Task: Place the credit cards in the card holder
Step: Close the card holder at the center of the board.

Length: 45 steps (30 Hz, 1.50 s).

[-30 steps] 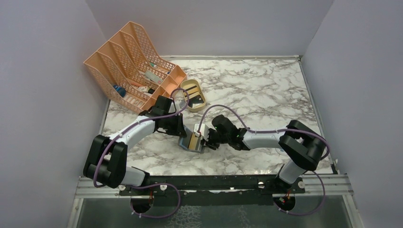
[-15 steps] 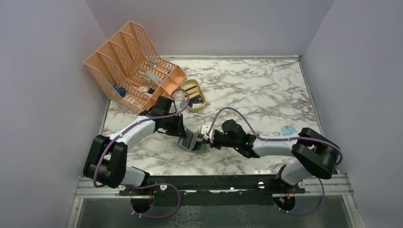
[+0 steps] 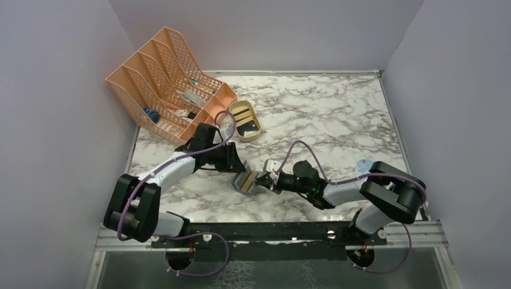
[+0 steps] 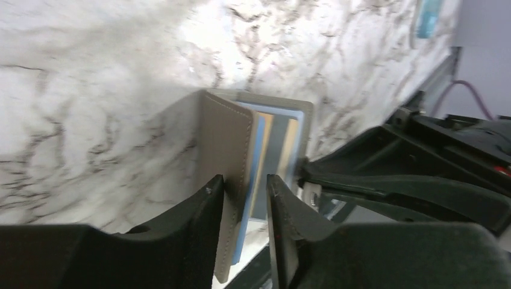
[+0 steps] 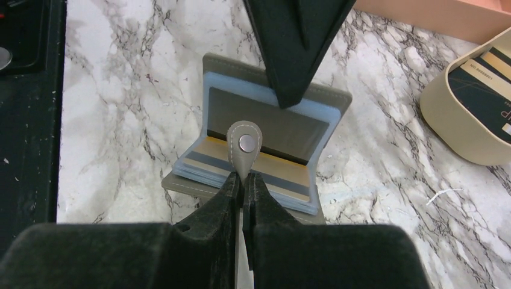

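Holding the card holder [image 5: 265, 123] open on the counter [image 3: 325, 114] takes both arms at this moment. It sits between them near the front edge, one cover flat and the other raised. The left gripper [image 4: 243, 180] has its jaws drawn to a narrow slot around the raised grey cover and a few blue-grey pocket leaves, opening loosely rather than pinching them. The right gripper [image 5: 243, 177] is closed tight on the base of the snap tab [image 5: 244, 141], pulling the flat cover toward itself.

The task looks partly done. Several pockets already show cards, one dark and some yellowish, though how many cannot be told. At least one of the credit cards [image 5: 482, 81], dark with pale print, lies in the tan oval tray [image 5: 443, 129] just beyond the holder. Neither gripper carries a card.

What stands in the way is mainly the grip itself. With both grippers busy on the holder, one would probably have to leave it to fetch from the tray, and the raised cover may then fall shut. The peach mesh rack [image 3: 158, 84] stands behind the tray at the far left. A small light-blue object [image 3: 364, 164] lies by the right arm, well apart from the work.
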Each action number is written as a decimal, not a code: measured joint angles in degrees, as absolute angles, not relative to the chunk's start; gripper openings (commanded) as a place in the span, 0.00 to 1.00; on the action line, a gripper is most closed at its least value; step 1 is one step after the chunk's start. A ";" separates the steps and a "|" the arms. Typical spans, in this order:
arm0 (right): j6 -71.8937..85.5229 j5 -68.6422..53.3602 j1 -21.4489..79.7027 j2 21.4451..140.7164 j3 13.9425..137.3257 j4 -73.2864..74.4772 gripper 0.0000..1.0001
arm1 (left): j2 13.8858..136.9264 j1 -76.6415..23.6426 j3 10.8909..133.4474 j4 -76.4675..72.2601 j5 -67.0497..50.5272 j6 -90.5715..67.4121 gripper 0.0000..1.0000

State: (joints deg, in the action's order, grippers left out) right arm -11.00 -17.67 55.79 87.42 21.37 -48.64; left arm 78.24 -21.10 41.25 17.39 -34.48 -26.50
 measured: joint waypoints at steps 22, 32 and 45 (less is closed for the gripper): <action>-10.85 -18.33 55.81 92.71 15.55 -66.67 0.07 | 78.87 -26.28 25.96 -14.68 -42.96 -48.71 0.32; -9.63 -18.04 55.81 89.80 15.46 -61.69 0.41 | 84.95 -31.55 26.41 -16.49 -37.58 -48.97 0.22; 17.19 -12.34 55.81 68.97 16.97 -35.83 0.43 | 79.20 -33.45 33.23 -5.17 -26.00 -43.44 0.36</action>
State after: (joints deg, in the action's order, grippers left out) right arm 17.19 -12.34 55.81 68.97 16.97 -35.83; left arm 79.20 -33.45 33.23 -5.17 -26.00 -43.44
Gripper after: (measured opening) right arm 0.430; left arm 0.316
